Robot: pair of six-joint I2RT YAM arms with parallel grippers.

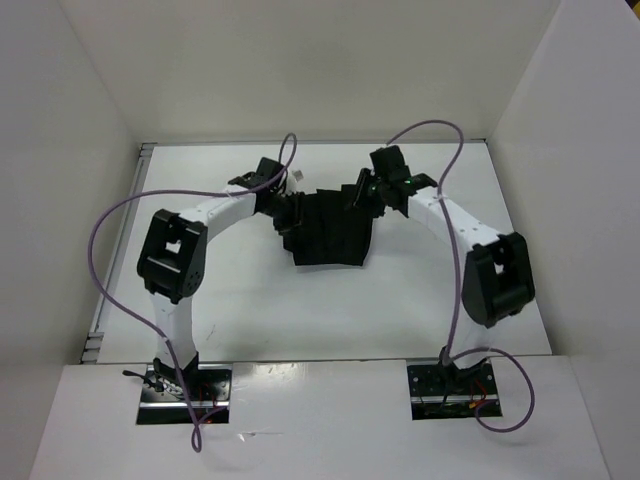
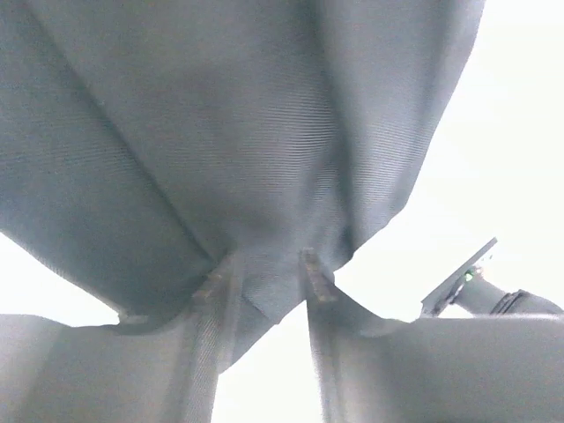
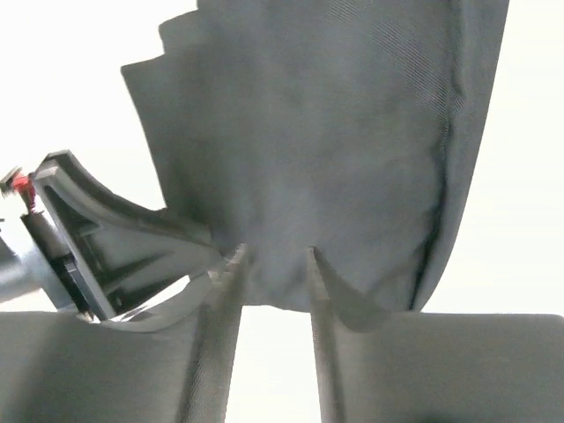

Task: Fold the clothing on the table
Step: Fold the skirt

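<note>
Bright; table (image 1: 330, 310) blown white, wrist views soft.

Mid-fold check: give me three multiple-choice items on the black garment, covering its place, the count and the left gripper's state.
1. The black pleated fabric garment lies: A by the arm bases; B on the far middle of the flat white table; C against the left wall.
2. Garments: A one; B two; C three.
3. Left gripper jaws: A apart, fabric between; B shut on bare table; C off-camera.
Key: B, top view places it there; A, only one dark cloth shows; A, wrist view shows the gap.
</note>
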